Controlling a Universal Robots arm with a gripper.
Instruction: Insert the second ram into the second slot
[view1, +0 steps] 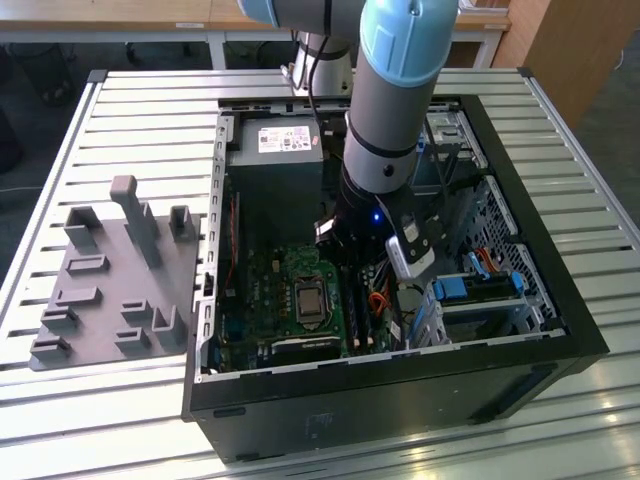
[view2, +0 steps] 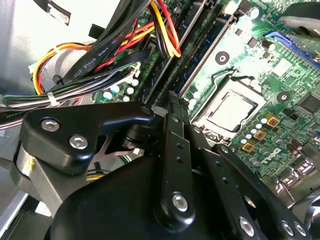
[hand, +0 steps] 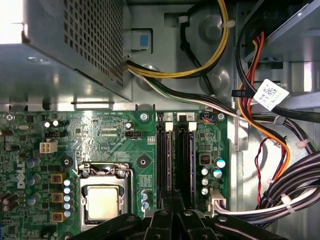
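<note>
Deep inside an open computer case (view1: 575, 330) lying on a slatted table (view1: 150, 110), the robot arm (view1: 390, 120) hangs its gripper (hand: 172, 202) directly over the two black memory slots (hand: 175, 155) of the green motherboard (hand: 100, 135). In the exterior view the slots (view1: 362, 318) lie at three o'clock of the processor socket (view1: 308, 300), with the power supply (view1: 275, 150) at twelve o'clock of the board and a bundle of coloured cables (view1: 378, 300) just beyond the slots at three o'clock. A grey plastic rack (view1: 110, 290) stands well apart, at nine o'clock of the case, and no blue stick can be made out on it. In the second wrist view the gripper (view2: 172, 100) points down at the slot rows beside the socket (view2: 230, 110), very near them or touching. The gripper is shut, but whether it holds anything cannot be told from these angles, and its own body hides the spot beneath it. The second ram is hidden there if it is anywhere: judging by the gripper's place, it is at or in one of the slots, but which slot, and whether it is fully seated, cannot be told. As a judgement, the work stands late, at the insertion itself, with the seating not confirmed.
</note>
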